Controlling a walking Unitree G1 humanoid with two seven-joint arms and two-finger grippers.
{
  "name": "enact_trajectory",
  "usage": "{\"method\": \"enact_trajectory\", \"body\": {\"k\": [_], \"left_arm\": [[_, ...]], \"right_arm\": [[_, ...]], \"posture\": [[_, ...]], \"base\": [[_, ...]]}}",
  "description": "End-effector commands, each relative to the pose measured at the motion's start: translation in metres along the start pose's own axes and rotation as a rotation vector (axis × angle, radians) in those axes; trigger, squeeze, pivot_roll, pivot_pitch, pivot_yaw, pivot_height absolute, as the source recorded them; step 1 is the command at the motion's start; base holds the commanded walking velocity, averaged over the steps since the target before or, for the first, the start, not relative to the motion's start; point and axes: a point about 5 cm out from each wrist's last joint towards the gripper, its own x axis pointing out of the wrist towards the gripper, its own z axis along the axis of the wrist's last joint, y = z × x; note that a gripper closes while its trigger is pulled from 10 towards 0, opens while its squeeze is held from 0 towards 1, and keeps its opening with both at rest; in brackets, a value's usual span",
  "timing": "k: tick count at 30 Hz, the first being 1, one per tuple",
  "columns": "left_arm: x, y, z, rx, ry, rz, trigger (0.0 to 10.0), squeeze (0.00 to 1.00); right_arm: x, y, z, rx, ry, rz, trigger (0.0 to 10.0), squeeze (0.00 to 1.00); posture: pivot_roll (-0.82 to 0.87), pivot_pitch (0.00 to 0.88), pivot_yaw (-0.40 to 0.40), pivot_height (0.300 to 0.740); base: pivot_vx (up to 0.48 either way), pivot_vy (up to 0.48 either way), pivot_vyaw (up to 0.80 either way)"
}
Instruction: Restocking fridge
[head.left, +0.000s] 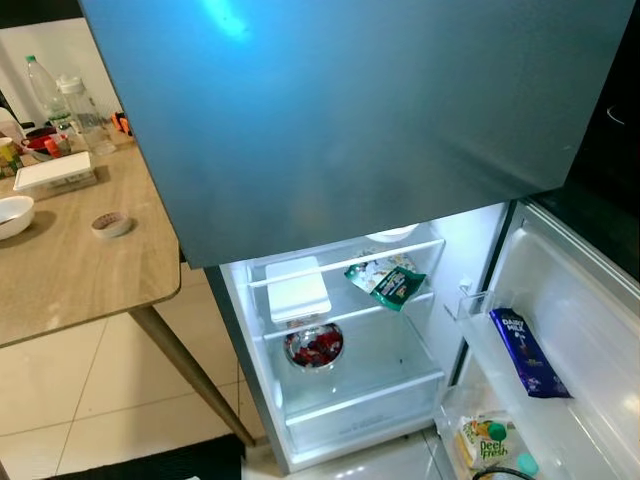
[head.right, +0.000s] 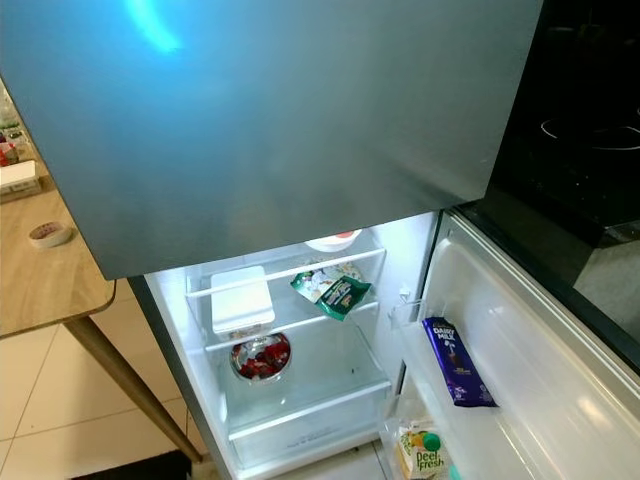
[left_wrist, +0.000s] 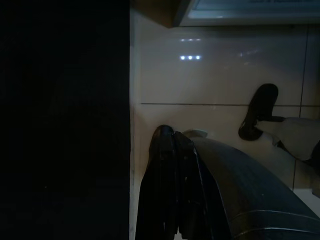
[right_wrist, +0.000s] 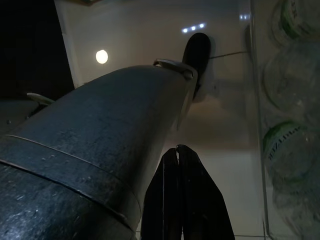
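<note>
From my head, the lower compartment of the grey two-door fridge (head.left: 330, 120) stood open and lit. On its middle glass shelf (head.left: 345, 315) a white lidded plastic box (head.left: 297, 291) lay at the left edge and a green and white snack packet (head.left: 386, 281) leaned near the right edge. Below them sat a steel bowl of red food (head.left: 314, 346). In the open door's rack (head.left: 600, 330) lay a purple chocolate bar (head.left: 527, 352), and lower down stood a green-printed juice carton (head.left: 483, 441). The wooden table (head.left: 70, 260) at my left carried a roll of tape (head.left: 110, 224) near its right edge.

My left wrist camera showed my left pincer (left_wrist: 172, 145) pressed together over pale floor tiles (left_wrist: 220, 75).

My right wrist camera showed my right pincer (right_wrist: 177, 155) pressed together too, beside clear bottles with green labels (right_wrist: 290, 145).
</note>
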Motion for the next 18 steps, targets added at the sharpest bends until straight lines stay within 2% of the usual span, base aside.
{"method": "enact_trajectory", "body": {"k": [1, 5, 18], "left_arm": [[-0.0004, -0.0004, -0.0031, 0.0, 0.016, 0.002, 10.0, 0.0], [-0.0004, -0.0002, -0.0026, -0.003, 0.01, 0.004, 10.0, 0.0], [0.0, -0.0007, 0.0009, -0.023, -0.018, -0.003, 10.0, 0.0]], "right_arm": [[0.0, 0.0001, -0.0014, -0.007, 0.005, -0.002, 10.0, 0.0], [-0.0001, -0.0001, -0.0008, -0.008, 0.004, -0.001, 10.0, 0.0], [-0.0001, 0.0012, 0.0001, -0.012, -0.001, 0.026, 10.0, 0.0]], "posture": [[-0.07, 0.0, 0.023, 0.74], [-0.07, 0.0, 0.023, 0.74], [-0.07, 0.0, 0.02, 0.74]], "base": [[-0.439, 0.0, 0.0], [-0.386, 0.0, 0.0], [0.0, 0.0, 0.0]]}}
